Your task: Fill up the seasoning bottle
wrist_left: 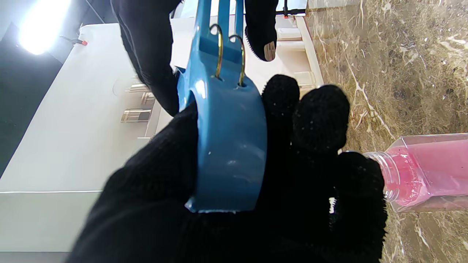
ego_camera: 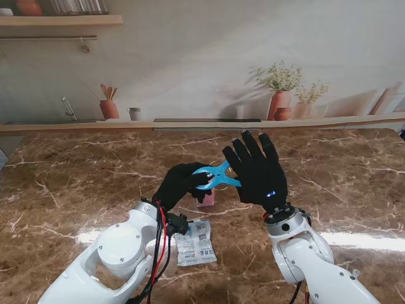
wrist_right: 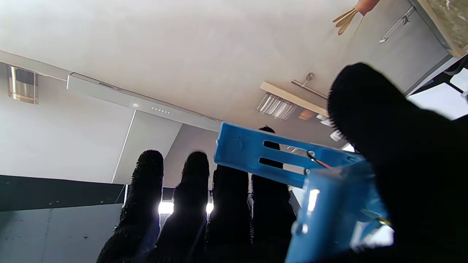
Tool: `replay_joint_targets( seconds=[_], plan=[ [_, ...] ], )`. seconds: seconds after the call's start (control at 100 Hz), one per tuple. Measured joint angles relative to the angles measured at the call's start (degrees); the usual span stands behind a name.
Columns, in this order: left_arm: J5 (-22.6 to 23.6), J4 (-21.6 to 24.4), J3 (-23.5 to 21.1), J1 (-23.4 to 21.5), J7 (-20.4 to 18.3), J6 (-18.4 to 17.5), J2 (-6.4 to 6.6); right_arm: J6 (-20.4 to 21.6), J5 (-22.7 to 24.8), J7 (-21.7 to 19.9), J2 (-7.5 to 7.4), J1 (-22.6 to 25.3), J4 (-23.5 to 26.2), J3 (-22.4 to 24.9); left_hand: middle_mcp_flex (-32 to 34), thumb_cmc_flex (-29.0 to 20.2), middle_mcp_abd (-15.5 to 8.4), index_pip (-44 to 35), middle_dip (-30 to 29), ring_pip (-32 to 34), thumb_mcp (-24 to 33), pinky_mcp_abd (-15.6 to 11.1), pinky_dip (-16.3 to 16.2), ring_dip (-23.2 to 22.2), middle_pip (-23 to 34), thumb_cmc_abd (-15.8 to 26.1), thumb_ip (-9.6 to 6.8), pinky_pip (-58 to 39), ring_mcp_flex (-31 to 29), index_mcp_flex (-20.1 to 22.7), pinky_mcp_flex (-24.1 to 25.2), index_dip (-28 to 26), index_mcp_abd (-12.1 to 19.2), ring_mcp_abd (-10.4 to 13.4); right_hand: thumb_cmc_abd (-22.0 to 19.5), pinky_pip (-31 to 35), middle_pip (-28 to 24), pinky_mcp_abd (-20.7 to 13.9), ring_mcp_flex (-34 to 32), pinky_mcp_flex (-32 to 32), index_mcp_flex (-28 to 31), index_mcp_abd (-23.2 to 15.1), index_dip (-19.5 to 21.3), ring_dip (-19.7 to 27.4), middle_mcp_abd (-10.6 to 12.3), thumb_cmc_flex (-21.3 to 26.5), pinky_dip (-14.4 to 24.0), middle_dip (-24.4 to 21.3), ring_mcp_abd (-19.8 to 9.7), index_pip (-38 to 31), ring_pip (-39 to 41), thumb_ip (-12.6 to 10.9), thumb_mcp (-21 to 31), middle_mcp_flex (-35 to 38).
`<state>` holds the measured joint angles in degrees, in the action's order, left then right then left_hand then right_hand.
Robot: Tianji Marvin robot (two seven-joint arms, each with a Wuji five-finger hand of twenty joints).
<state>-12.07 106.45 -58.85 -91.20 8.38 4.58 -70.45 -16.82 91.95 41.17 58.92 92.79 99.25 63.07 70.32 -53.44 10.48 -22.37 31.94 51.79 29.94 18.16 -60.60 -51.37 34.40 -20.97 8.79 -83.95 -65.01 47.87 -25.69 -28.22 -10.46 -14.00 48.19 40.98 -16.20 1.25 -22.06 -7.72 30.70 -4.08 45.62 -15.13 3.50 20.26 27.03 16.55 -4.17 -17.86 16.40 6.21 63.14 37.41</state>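
My left hand (ego_camera: 177,185) is shut on one end of a blue spring clip (ego_camera: 215,177), held above the table; the left wrist view shows its handle (wrist_left: 230,146) wrapped by the glove. My right hand (ego_camera: 259,168) stands upright at the clip's other end with fingers (wrist_right: 197,204) straight and spread, the thumb beside the clip (wrist_right: 278,157); it does not grip it. The seasoning bottle (ego_camera: 206,198), clear with pink contents and no cap (wrist_left: 427,171), stands on the table just beneath my left hand. A white seasoning packet (ego_camera: 195,242) lies flat nearer to me.
The brown marble table (ego_camera: 76,183) runs to a low ledge (ego_camera: 209,124) at the back, in front of a printed kitchen backdrop. My two white forearms rise from the near corners.
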Motion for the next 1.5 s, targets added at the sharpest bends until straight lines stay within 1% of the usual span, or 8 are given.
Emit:
replay_joint_targets(
  seconds=[0.2, 0.36, 0.55, 0.69, 0.85, 0.95, 1.17, 1.5],
  plan=[
    [0.0, -0.2, 0.01, 0.0, -0.24, -0.36, 0.02, -2.47, -0.39, 0.6, 0.0, -0.75, -0.68, -1.08, 0.0, -0.31, 0.03, 3.47, 0.1, 0.0, 0.08, 0.0, -0.04, -0.02, 0.09, 0.03, -0.46, 0.0, 0.0, 0.0, 0.07, -0.05, 0.0, 0.0, 0.97, 1.07, -2.49, 0.0, -9.66, -4.59, 2.49, -1.01, 1.36, -1.98, 1.44, 0.02, 0.0, 8.73, 0.11, -5.67, 0.44, 0.0, 0.53, 4.34],
    [-0.12, -0.2, -0.06, 0.02, -1.01, -0.73, 0.06, -3.72, -1.04, 1.33, 0.4, -0.76, -0.96, -1.15, 0.0, -0.31, 0.06, 6.35, 0.1, 0.0, 0.09, 0.0, -0.06, -0.02, 0.08, 0.05, -1.36, 0.0, 0.0, 0.0, 0.12, -0.09, 0.0, 0.0, 1.01, 3.46, -2.55, 0.0, -15.38, -8.17, 3.02, -1.17, 2.98, -2.15, 2.4, 0.02, 0.01, 10.41, 0.11, -8.25, 0.68, 0.0, 0.43, 4.64],
    [-0.31, -0.27, -0.05, 0.08, -1.54, -1.29, 0.16, -4.12, -1.53, 1.39, 0.67, -0.72, -0.79, -1.13, 0.0, -0.3, 0.1, 7.03, 0.1, 0.0, 0.09, 0.0, -0.08, -0.03, 0.08, 0.09, -2.42, -0.03, 0.0, 0.0, 0.54, -0.17, 0.0, 0.0, 1.72, 9.8, -5.89, 0.02, -25.63, -15.11, 5.16, -3.02, 7.81, -7.93, 3.2, -0.09, 1.47, 15.15, 0.11, -12.73, 5.35, 0.0, -0.17, 6.79],
    [-0.41, -0.37, -0.05, 0.08, -1.94, -1.61, 0.28, -4.77, -1.83, 1.68, 0.74, -0.94, -0.91, -1.52, 0.0, -0.32, 0.1, 8.33, 0.1, 0.0, 0.11, 0.01, -0.09, -0.03, 0.09, 0.14, -2.42, -0.03, 0.0, 0.0, 0.65, -0.21, 0.16, 0.0, 2.63, 12.41, -7.96, 0.08, -26.74, -16.65, 6.04, -4.98, 10.81, -10.84, 3.8, -0.12, 2.29, 19.38, -0.01, -17.01, 8.64, 0.0, -0.2, 8.16],
    [-0.34, -0.41, -0.08, 0.12, -2.44, -1.98, 0.38, -5.67, -2.54, 3.26, 0.99, -1.35, -1.44, -1.94, 0.0, -0.32, 0.1, 8.33, 0.1, 0.0, 0.04, 0.01, -0.1, -0.03, 0.09, 0.14, -2.43, -0.03, 0.01, 0.0, 0.69, -0.23, 0.72, -0.01, 5.91, 16.32, -9.65, 0.67, -29.21, -18.62, 7.36, -8.13, 12.06, -16.78, 4.97, -0.13, 4.33, 27.7, -0.87, -21.2, 16.41, 6.84, -0.8, 9.91],
    [-0.33, -0.45, -0.05, 0.14, -2.49, -2.26, 0.39, -5.98, -3.14, 4.94, 1.18, -1.74, -2.08, -2.19, 0.0, -0.34, 0.1, 8.34, 0.1, 0.0, -0.12, 0.01, -0.11, -0.04, 0.09, 0.14, -2.43, -0.03, 0.5, 0.0, 1.25, -0.24, 1.32, -0.08, 7.93, 19.83, -9.65, 0.73, -30.47, -20.39, 9.49, -9.31, 13.47, -21.75, 4.98, -0.13, 5.78, 32.59, -2.51, -22.37, 23.89, 8.4, -0.83, 12.27],
    [-0.35, -0.45, 0.11, 0.06, -1.36, -2.42, 0.32, -5.71, -3.67, 6.21, 1.32, -2.22, -2.85, -2.04, 0.0, -0.9, -0.17, 14.8, 0.1, 0.0, -0.55, 0.01, -0.16, -0.05, 0.09, 0.12, -2.43, -0.03, 0.52, 0.01, 1.39, 1.44, 3.59, -0.08, 9.83, 25.48, -9.39, 1.46, -37.88, -25.4, 18.07, -10.86, 16.17, -28.71, 4.98, 0.49, 7.94, 37.67, -3.93, -22.23, 36.38, 8.41, -1.15, 21.35],
    [0.16, -0.43, 0.17, -0.03, -0.93, -2.58, 0.25, -5.69, -2.15, 5.48, 1.05, -2.18, -2.81, -1.64, 0.0, -0.84, -0.32, 14.8, 0.1, 0.0, -1.9, 0.02, -0.32, -0.32, 0.08, 0.1, -1.23, -0.03, 0.54, 0.02, 1.44, 2.06, 4.37, -0.08, 9.76, 23.1, -9.39, 1.48, -31.7, -20.04, 20.15, -11.02, 19.45, -29.84, 4.98, 0.33, 8.67, 38.19, -2.94, -20.02, 33.71, 8.41, -1.15, 22.3]
  ],
)
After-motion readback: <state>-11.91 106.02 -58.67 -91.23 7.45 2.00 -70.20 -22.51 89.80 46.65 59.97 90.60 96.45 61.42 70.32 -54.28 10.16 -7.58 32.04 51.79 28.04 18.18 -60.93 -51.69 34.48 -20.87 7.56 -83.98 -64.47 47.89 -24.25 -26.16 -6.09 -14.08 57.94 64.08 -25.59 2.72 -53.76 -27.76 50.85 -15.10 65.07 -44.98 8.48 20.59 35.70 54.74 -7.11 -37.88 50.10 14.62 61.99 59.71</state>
